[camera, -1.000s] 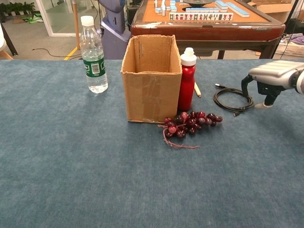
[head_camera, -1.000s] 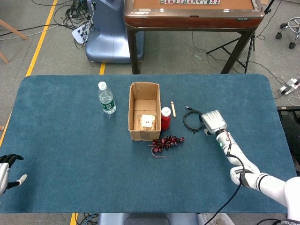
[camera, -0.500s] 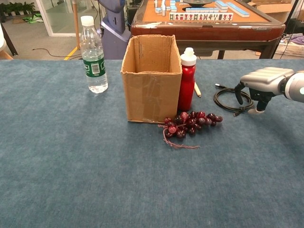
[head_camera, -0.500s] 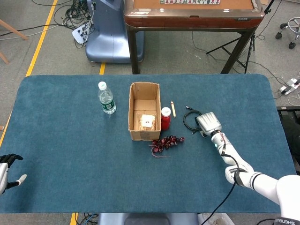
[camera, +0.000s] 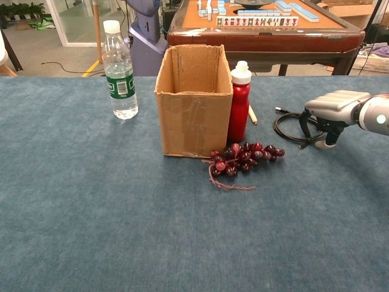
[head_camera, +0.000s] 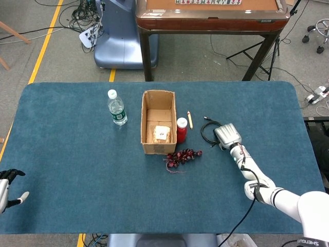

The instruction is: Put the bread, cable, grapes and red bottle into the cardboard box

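Down at the cable [head_camera: 209, 131] on the worktop [head_camera: 77, 170], the right hand [head_camera: 227, 136] has fingers curled down, holding nothing yet. The loose coil could slip out when lifted.

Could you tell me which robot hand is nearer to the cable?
The right robot hand is down right at the cable; the left robot hand sits far off at the table's near-left edge.
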You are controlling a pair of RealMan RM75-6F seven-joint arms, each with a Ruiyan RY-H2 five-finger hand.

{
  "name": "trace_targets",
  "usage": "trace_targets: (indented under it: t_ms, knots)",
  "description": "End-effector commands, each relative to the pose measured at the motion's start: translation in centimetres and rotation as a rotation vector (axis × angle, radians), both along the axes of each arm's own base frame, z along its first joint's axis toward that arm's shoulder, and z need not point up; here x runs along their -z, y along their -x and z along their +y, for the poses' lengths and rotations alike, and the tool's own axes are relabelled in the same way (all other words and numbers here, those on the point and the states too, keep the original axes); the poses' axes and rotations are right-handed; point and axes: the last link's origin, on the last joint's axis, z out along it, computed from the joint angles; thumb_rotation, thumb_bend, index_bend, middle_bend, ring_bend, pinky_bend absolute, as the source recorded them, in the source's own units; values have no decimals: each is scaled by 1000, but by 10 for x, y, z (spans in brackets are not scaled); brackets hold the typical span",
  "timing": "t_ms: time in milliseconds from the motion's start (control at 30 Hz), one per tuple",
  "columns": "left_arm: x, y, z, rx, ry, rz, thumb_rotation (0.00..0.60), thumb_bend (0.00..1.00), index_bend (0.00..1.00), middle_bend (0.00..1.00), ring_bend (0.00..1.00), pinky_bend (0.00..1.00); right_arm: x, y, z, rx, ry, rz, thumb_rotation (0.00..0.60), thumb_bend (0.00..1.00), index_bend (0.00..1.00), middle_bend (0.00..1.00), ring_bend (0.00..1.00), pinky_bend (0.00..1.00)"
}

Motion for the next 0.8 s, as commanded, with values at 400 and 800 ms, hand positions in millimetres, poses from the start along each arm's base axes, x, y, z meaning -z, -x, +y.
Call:
trace_targets:
  t_ms: [400, 800]
  knots:
    - [0, 0, 0, -1, 1, -1, 600, 150, 369, 328, 271, 540, 1, 1, 0, 5, 2, 2, 600, 412, 668, 1000, 1000, 988]
    - [1, 1, 0, -4, 4, 1, 600, 151, 369, 328, 271, 540, -33, -7, 5, -33, 78, -45, 600, 430, 702, 1000, 1000, 989]
